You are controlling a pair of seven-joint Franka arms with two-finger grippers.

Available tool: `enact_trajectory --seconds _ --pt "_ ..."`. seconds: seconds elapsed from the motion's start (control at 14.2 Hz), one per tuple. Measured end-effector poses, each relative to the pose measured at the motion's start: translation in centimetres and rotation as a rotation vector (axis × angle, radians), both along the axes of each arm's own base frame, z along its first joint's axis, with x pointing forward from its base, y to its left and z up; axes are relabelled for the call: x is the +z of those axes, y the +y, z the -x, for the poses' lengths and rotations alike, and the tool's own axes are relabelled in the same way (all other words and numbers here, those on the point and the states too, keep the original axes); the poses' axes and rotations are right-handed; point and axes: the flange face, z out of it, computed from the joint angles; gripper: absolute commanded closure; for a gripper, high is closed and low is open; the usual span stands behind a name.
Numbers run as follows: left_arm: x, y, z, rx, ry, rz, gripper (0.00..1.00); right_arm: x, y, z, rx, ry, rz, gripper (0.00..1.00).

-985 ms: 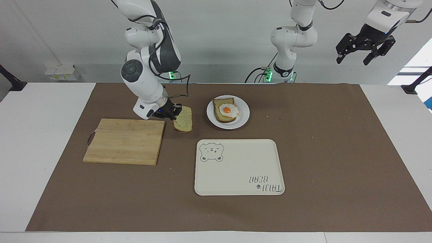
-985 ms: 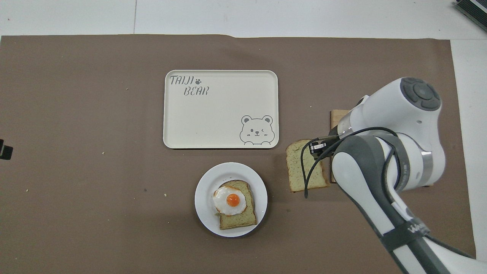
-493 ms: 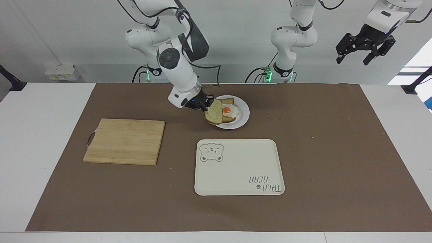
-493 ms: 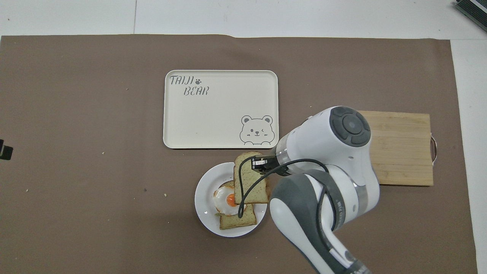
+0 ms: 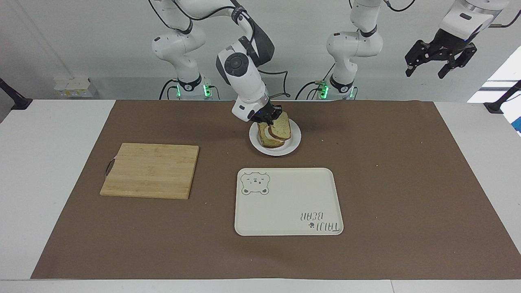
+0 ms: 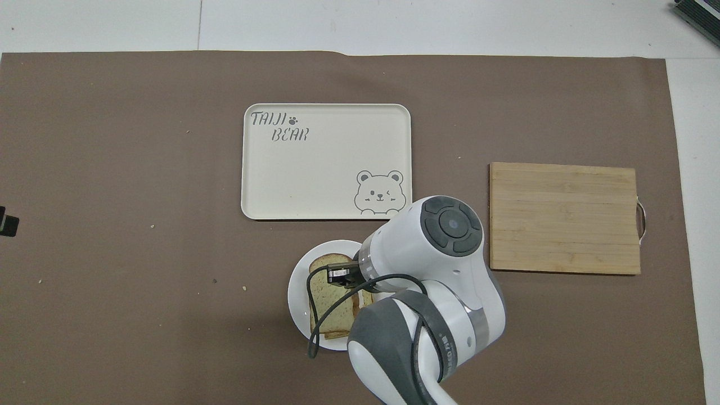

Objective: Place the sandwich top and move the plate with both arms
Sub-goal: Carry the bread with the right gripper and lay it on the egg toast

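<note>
Tray (image 5: 285, 203) sits bare, farther from my bases than the plate (image 5: 294, 143), waiting. My right gripper (image 5: 272, 118) is clamped on the sandwich top (image 5: 281, 128), tilted over the plate to cap the egg slice. My left gripper (image 5: 439, 62) hangs spread, well clear.

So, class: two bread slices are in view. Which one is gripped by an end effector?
The sandwich top, tilted above the plate in the right end effector. The other slice lies flat on the plate beneath it.
</note>
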Motion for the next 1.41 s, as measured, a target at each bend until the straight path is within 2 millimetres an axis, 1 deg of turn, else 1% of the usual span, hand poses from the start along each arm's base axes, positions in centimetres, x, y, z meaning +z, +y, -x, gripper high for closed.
enact_trajectory --seconds 0.07,0.21,0.35,0.56,0.84,0.91,1.06,1.27,1.41 --pt "0.0 0.0 0.0 0.000 0.000 0.000 0.00 -0.1 0.3 0.4 0.002 0.005 0.003 1.00" --pt "0.0 0.0 0.0 0.000 0.002 0.000 0.00 -0.9 0.1 0.9 0.005 0.019 0.013 1.00" --pt "0.0 0.0 0.0 0.000 0.003 0.000 0.00 -1.8 -0.3 1.2 0.002 0.034 0.026 1.00" --pt "0.0 0.0 0.0 0.000 0.004 0.000 0.00 -2.7 -0.5 1.3 -0.007 0.030 0.030 1.00" --pt "0.0 0.0 0.1 0.000 0.005 0.000 0.00 -5.5 0.3 1.5 -0.016 0.004 0.038 1.00" --pt "0.0 0.0 0.1 0.000 0.005 0.000 0.00 -6.1 0.5 1.5 -0.017 0.003 0.041 0.90" --pt "0.0 0.0 0.1 0.000 0.005 0.000 0.00 -6.7 0.5 1.5 -0.016 0.009 0.048 0.00" --pt "-0.1 0.0 0.1 0.000 0.007 0.000 0.00 -6.5 0.2 1.0 -0.024 0.003 0.045 0.00" --pt "-0.1 0.0 0.1 0.000 0.009 0.000 0.00 -5.9 -0.7 -0.2 -0.050 -0.014 0.035 0.00"
